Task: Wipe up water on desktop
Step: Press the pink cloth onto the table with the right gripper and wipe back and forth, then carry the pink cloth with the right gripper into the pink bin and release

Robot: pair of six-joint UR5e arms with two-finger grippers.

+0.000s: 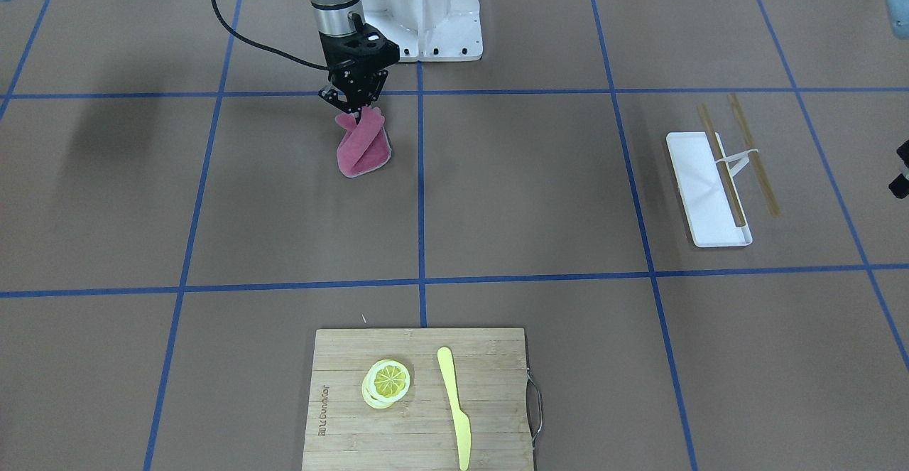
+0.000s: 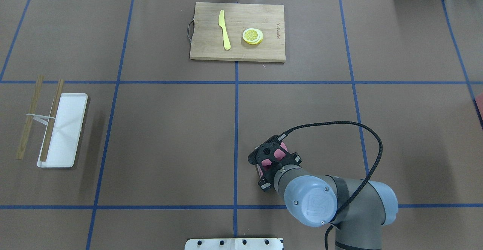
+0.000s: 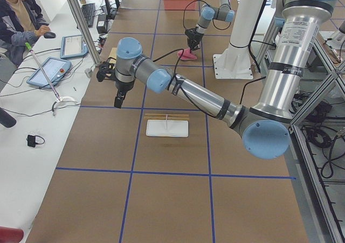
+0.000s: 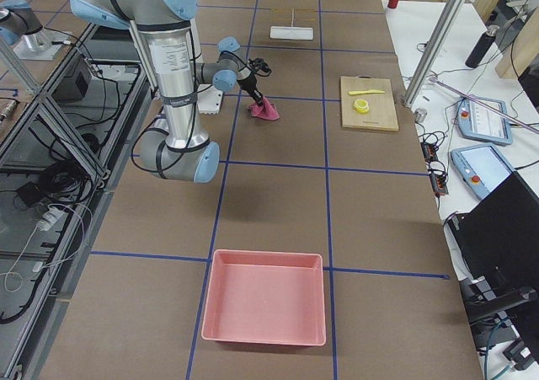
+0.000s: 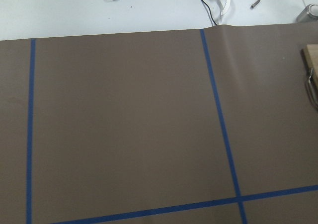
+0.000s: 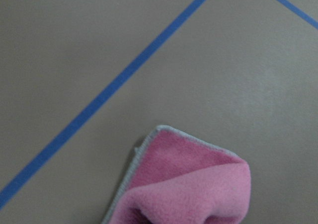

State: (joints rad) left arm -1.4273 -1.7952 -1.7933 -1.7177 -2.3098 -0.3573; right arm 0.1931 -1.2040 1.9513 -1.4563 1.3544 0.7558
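**Desktop wipe-up: cloth is gripped, but where's the water?**

Desktop point(image 1: 540, 194) is the big brown sheet with blue tape lines point(image 1: 421, 194), and it shows in every view. In the front-facing view the pink cloth point(image 1: 363, 145) is around 11 o'clock from the middle tape crossing. The right gripper point(image 1: 355, 105) has it pinched at the top fold, with the lower edge seemingly on the surface. The left gripper point(image 3: 117, 100) shows only from the side, but it's open. I can't spot any puddle. My take: press more cloth flat and drag slow overlapping strokes, not just the tip. Writing: there's burned-in lettering on the cutting board point(image 1: 419, 400) at 6 o'clock, too small to read, and the arm's blue joint cap point(image 2: 309, 199) has what looks like a UR logo
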